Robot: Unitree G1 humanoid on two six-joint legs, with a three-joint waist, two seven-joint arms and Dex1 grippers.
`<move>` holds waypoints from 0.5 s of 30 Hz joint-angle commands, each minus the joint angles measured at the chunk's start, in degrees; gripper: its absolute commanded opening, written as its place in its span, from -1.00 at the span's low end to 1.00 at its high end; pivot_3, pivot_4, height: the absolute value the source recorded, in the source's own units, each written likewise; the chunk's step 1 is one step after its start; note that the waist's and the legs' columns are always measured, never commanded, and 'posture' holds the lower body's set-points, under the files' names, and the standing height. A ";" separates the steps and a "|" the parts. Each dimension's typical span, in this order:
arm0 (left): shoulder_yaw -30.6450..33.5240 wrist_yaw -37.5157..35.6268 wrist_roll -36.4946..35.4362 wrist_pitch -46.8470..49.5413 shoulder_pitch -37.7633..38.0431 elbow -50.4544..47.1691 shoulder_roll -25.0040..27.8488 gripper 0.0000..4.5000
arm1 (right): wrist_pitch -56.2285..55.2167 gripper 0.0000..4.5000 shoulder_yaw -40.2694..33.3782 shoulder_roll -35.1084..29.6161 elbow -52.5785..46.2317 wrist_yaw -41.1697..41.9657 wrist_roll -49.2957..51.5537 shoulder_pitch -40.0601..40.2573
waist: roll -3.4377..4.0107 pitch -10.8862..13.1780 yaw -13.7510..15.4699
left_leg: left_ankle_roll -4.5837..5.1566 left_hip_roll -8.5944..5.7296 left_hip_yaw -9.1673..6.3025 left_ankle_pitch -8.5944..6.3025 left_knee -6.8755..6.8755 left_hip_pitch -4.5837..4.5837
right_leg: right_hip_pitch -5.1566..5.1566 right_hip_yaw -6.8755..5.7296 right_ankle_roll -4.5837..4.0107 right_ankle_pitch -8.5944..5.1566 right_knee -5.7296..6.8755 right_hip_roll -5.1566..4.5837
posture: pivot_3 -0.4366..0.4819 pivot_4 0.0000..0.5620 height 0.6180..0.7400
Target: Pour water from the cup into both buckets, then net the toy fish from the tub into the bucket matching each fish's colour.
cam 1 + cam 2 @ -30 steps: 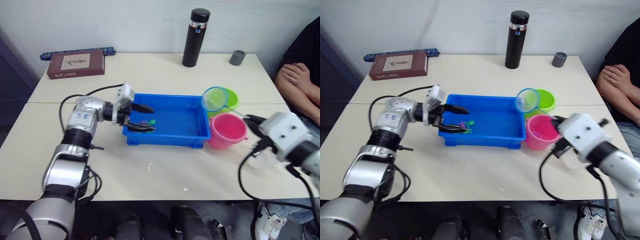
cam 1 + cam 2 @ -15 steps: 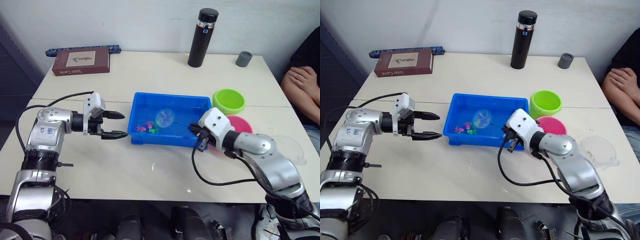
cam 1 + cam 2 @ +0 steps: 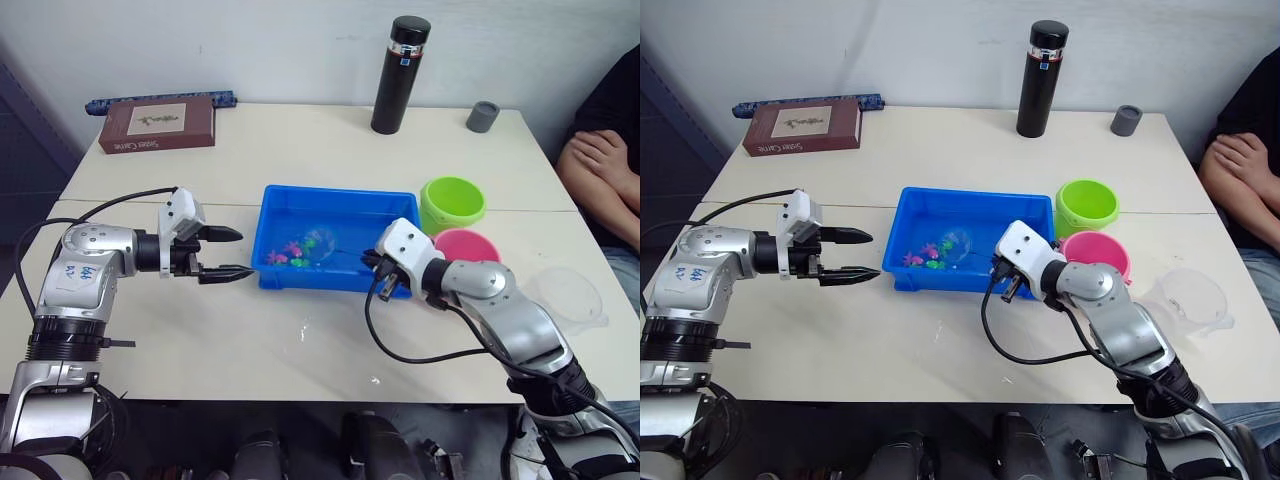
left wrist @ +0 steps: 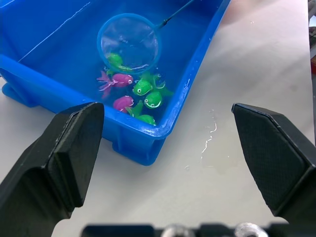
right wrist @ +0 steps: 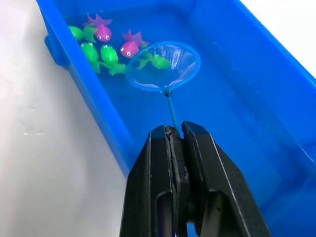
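Net [image 5: 163, 66] lowered into tub [image 3: 290, 199], handle clamped in right gripper [image 5: 177, 136] jaws — hoop set over green fish [image 5: 159, 61] beside fish cluster, likely for scooping; left gripper [image 3: 230, 253] held off tub on worktop [image 3: 300, 340], jaws apart — kept clear

Bright even light, soft shadows, sharp.

Blue tub [image 3: 300, 198] on table [image 3: 300, 330]; pink and green toy fish [image 4: 133, 91] clustered inside, net [image 5: 163, 66] hoop over one green fish; green bucket [image 3: 452, 204], pink bucket [image 3: 468, 246], cup [image 3: 570, 296] right of tub.
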 commanded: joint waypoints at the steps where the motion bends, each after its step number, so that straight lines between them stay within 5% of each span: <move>1: 1.24 0.38 -1.25 -0.19 -1.40 -1.07 0.69 0.98 | -3.41 -1.00 0.68 -0.63 0.71 -0.25 -3.04 -1.47 | 0.00 0.00 0.00 | 0.00 -0.01 0.00 0.00 0.00 0.00 | 0.00 0.00 0.00 0.00 0.00 0.00 | -0.05 -0.47 1.00; 15: 1.22 0.39 -1.26 -1.42 -2.54 1.06 0.18 0.98 | -8.87 -1.00 3.84 1.08 3.66 2.18 -6.87 -2.83 | 0.00 0.00 -0.05 | 0.00 0.01 0.00 0.00 0.00 0.00 | 0.00 0.00 0.00 0.00 0.01 0.00 | -0.05 -0.47 1.00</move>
